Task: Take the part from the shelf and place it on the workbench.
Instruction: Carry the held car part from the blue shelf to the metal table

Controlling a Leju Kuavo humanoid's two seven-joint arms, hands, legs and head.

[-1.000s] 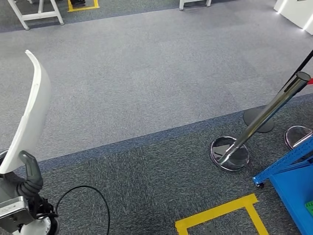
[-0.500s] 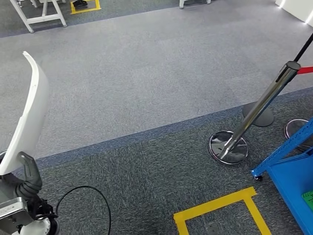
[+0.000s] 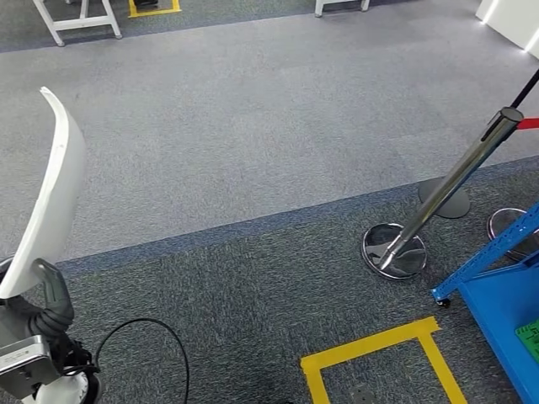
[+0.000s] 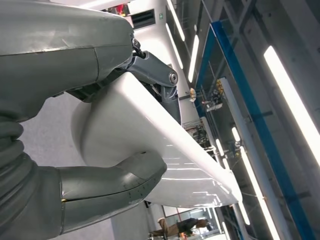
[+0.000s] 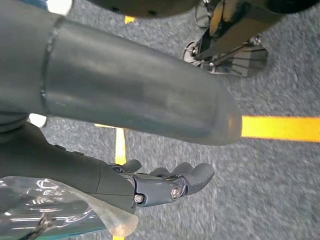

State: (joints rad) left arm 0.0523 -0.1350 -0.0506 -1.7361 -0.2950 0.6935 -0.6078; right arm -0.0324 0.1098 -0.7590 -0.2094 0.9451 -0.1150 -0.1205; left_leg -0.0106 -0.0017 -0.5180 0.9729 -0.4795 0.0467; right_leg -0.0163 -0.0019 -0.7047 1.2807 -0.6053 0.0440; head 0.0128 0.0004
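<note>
We hold the part (image 3: 54, 189), a long curved white panel, in our left hand (image 3: 47, 307) at about eight o'clock in the head view. It stands nearly upright, its upper end arching toward twelve o'clock, likely so that its length stays close to the body and off the floor while we walk. In the left wrist view the thick grey thumb (image 4: 113, 187) presses one face of the panel and the darker fingers (image 4: 158, 80) wrap the opposite edge, so the grasp is a firm clamp across the panel's width.

Our right hand (image 5: 166, 182) hangs over the grey carpet (image 3: 254, 126) with its fingers extended together and nothing between them; we judge it released, though the wrist view is partly blocked by the forearm.

The blue shelf frame (image 3: 502, 295) sits at four o'clock, beside a chrome barrier post (image 3: 445, 198) and a yellow floor marking (image 3: 375, 353). No desk is near us; white legs (image 3: 82, 17) at eleven o'clock may belong to one. We judge the part is off the shelf and the carry underway, with the placing not yet done.
</note>
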